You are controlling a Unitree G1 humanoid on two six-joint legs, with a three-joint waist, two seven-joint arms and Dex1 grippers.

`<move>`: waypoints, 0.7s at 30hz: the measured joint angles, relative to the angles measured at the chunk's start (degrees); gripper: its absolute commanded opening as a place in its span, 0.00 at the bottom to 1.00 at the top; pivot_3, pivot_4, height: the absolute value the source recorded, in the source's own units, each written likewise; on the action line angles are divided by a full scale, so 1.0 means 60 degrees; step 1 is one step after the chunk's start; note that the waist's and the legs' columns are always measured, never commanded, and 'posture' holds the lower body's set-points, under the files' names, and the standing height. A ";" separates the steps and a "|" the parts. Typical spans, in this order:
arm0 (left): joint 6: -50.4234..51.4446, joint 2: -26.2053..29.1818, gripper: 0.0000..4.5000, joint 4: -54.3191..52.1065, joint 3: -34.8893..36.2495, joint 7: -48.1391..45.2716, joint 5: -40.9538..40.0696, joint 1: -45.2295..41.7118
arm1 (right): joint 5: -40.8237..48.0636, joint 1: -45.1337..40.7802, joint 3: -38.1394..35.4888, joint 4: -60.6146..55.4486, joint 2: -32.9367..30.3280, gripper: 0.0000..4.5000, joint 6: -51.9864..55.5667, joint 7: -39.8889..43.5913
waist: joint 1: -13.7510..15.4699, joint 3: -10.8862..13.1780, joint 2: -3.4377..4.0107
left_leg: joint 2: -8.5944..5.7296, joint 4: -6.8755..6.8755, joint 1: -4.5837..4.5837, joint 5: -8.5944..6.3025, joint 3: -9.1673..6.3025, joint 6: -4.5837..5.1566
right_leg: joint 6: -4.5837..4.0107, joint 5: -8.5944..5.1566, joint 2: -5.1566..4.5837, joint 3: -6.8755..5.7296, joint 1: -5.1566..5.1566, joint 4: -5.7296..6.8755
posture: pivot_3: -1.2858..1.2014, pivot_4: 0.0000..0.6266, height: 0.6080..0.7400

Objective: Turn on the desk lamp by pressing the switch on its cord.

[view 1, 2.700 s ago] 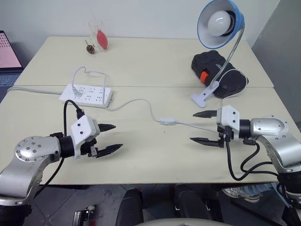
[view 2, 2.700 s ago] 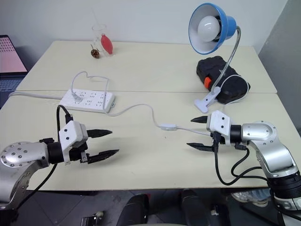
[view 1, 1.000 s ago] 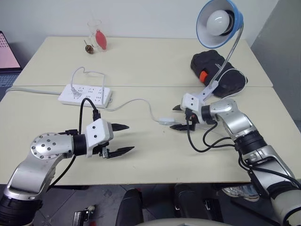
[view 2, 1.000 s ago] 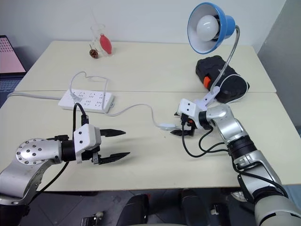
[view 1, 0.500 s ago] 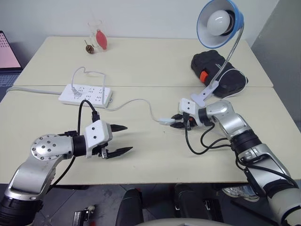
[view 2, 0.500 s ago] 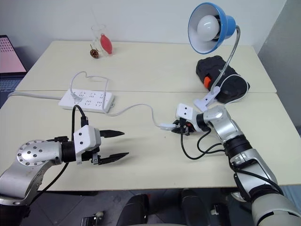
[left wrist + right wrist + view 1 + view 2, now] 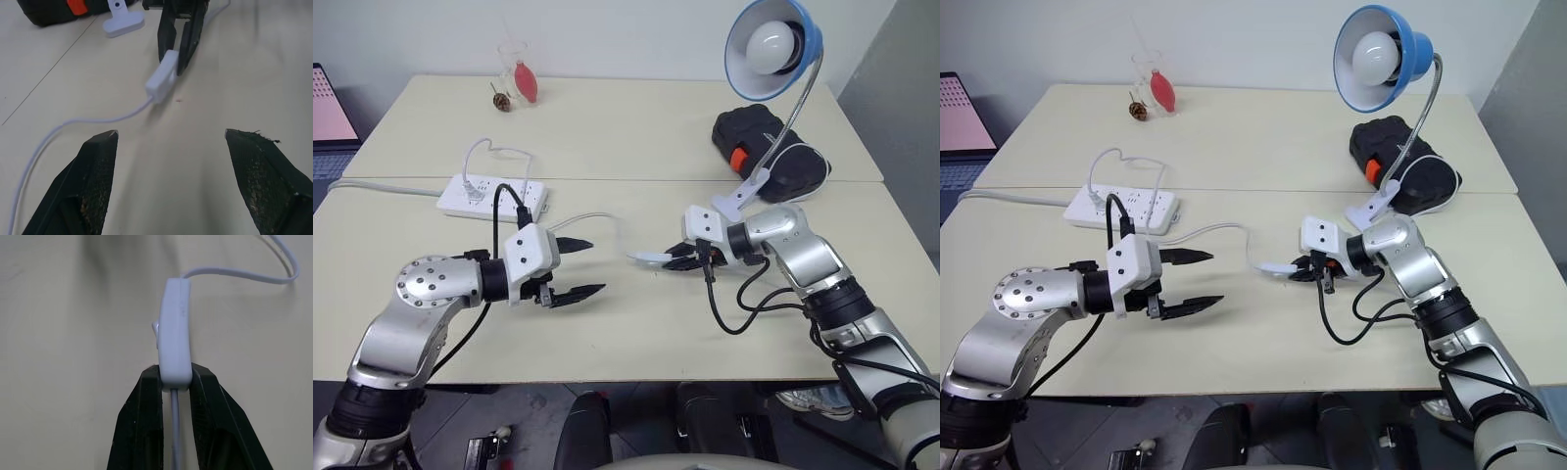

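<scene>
The blue desk lamp (image 7: 771, 49) stands at the back right on a chrome gooseneck, its white clip base (image 7: 740, 201) resting on the table. Its thin white cord (image 7: 597, 217) runs across the table's middle. My right gripper (image 7: 677, 257) is shut on one end of the white switch (image 7: 651, 258) and holds it a little above the table. In the right wrist view the switch (image 7: 173, 333) sticks out past the black fingertips (image 7: 149, 382). My left gripper (image 7: 579, 266) is open, a short way left of the switch and pointing at it. The left wrist view looks at the switch (image 7: 163, 81) between the spread fingers.
A white power strip (image 7: 492, 195) lies at the left, with a plug in it. A black case with an orange part (image 7: 769, 152) sits behind the clip. A glass with a red object (image 7: 517, 73) stands at the far edge. A screen (image 7: 328, 108) is at the left border.
My right gripper went from open to shut on the switch, lifted it and drew it left. My left gripper, still open, moved right and forward toward it.
</scene>
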 measured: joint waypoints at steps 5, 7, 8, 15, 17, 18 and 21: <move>0.0134 -0.0364 0.81 0.0258 -0.0753 -0.0069 0.0082 -0.0735 | 0.0105 0.0051 0.0060 -0.0694 -0.0033 0.09 0.0412 0.0003 | -0.0002 0.0000 0.0000 | 0.0000 0.0003 0.0000 0.0000 0.0000 0.0000 | 0.0004 0.0003 0.0002 0.0000 0.0000 0.0000 | 0.52 0.24 1.00; 0.0141 -0.0429 0.81 0.0356 -0.1046 -0.0142 0.0190 -0.0944 | 0.0111 0.0056 0.0107 -0.0827 -0.0033 0.09 0.0459 -0.0004 | -0.0004 0.0000 0.0000 | 0.0000 0.0003 0.0000 0.0000 0.0001 0.0000 | 0.0004 0.0002 0.0003 0.0001 0.0000 0.0000 | 0.52 0.24 1.00; 0.0139 -0.0492 0.81 0.0430 -0.1182 -0.0152 0.0261 -0.1038 | 0.0112 0.0059 0.0116 -0.0872 -0.0034 0.09 0.0506 -0.0013 | -0.0003 0.0000 0.0000 | 0.0000 0.0002 0.0000 0.0000 0.0000 0.0000 | 0.0004 0.0002 0.0003 0.0001 0.0000 -0.0001 | 0.52 0.24 1.00; 0.0054 -0.0845 0.81 0.0933 -0.1630 -0.0163 0.0685 -0.1360 | 0.0112 0.0059 0.0292 -0.1081 -0.0031 0.09 0.0629 -0.0059 | -0.0002 0.0000 0.0000 | 0.0000 0.0002 -0.0001 0.0000 -0.0002 0.0000 | 0.0004 0.0002 0.0003 0.0000 0.0000 -0.0001 | 0.52 0.24 1.00; 0.0024 -0.1012 0.81 0.1104 -0.1645 -0.0155 0.0791 -0.1450 | 0.0113 0.0059 0.0311 -0.1091 -0.0029 0.09 0.0631 -0.0099 | -0.0002 0.0000 -0.0001 | -0.0002 0.0005 -0.0002 0.0000 -0.0002 0.0000 | 0.0004 0.0002 0.0002 0.0000 0.0000 -0.0001 | 0.52 0.24 1.00; 0.0017 -0.1054 0.81 0.1183 -0.1670 -0.0152 0.0820 -0.1488 | 0.0114 0.0058 0.0321 -0.1092 -0.0028 0.09 0.0632 -0.0122 | -0.0002 0.0000 -0.0001 | -0.0002 0.0005 -0.0001 0.0000 -0.0001 0.0000 | 0.0005 0.0003 0.0002 0.0001 0.0000 0.0000 | 0.52 0.24 1.00; 0.0021 -0.1220 0.81 0.1256 -0.1744 -0.0153 0.0847 -0.1552 | 0.0115 0.0058 0.0367 -0.1093 -0.0023 0.09 0.0632 -0.0170 | -0.0002 0.0000 -0.0001 | -0.0002 0.0005 -0.0002 0.0000 -0.0002 0.0000 | 0.0004 0.0003 0.0002 0.0000 0.0000 0.0000 | 0.52 0.24 1.00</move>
